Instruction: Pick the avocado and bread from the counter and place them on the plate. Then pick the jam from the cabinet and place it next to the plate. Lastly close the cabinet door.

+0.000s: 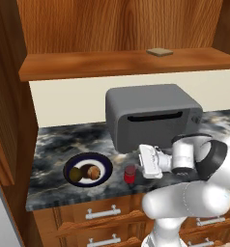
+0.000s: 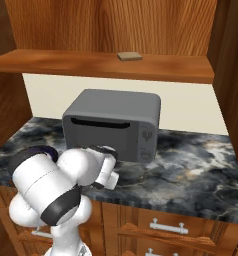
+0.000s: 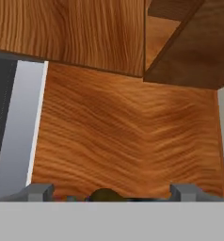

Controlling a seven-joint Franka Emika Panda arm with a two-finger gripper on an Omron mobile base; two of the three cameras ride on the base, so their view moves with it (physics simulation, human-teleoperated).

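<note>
The plate [image 1: 106,170] lies on the counter [image 1: 54,144] at the left. On it sit the dark green avocado [image 1: 76,174] and the brown bread [image 1: 92,172], side by side. A red jam [image 1: 130,174] stands upright on the counter just right of the plate, near the front edge. My gripper [image 1: 140,163] hovers right beside the jar, slightly above it and to its right, pointing left. In the hand view my gripper [image 3: 111,192] has its fingertips [image 3: 37,190] wide apart, open, with nothing between them. The cabinet [image 1: 112,24] hangs open above, its shelf [image 1: 88,65] bare of the jar.
A grey toaster oven [image 1: 150,113] stands on the counter behind my hand. A flat tan slab [image 1: 159,52] lies on the cabinet shelf. An open cabinet door [image 1: 6,106] hangs at the left. Brown drawers [image 1: 102,212] with horizontal handles run under the counter.
</note>
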